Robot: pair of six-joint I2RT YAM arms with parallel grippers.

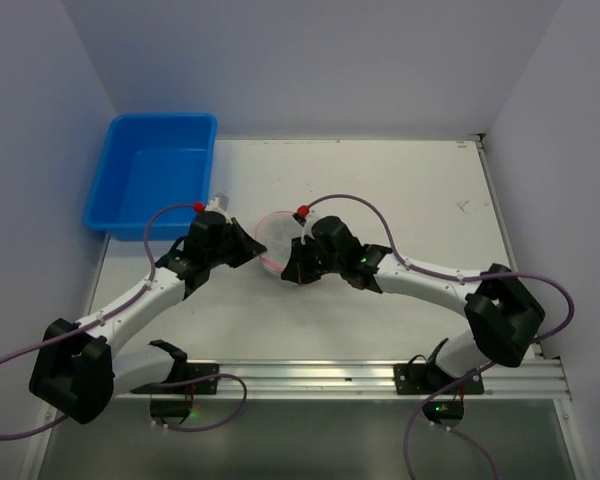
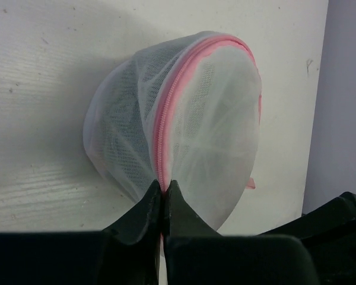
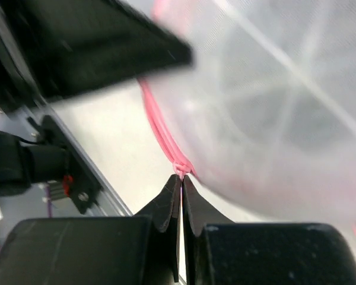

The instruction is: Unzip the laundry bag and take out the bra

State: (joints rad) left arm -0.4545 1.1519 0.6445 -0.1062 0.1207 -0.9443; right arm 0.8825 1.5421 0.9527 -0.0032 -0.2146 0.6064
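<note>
1. Bin (image 1: 152,185) of blue plastic is seen at the far left corner of the bench (image 1: 400,190), with the left arm's wrist close to its near right corner.
2. The left arm (image 1: 130,300) is stretched from its base at the near edge towards the middle of the bench.
3. The left end effector (image 2: 164,191) is closed: its two dark fingertips are pressed together on the pink zipper strip (image 2: 166,119) at the lower edge of the laundry bag (image 2: 190,119).
4. The laundry bag, a small round white mesh bag, is found at the middle of the bench, between the two end effectors and gripped by both. It is tipped up on its edge, so that the zipper strip runs over it as a curved line in the left wrist view. Something darker is seen through the mesh on its left half, but cannot be made out. Whether the bag is touching the bench cannot be told.
5. The right end effector (image 3: 182,181) is likewise closed, with a small pink piece of the bag's trim pinched between its fingertips at the bag's rim.
6. The right arm (image 1: 430,272) is reached in from the right, so that both end effectors are brought together at the bag.
</note>
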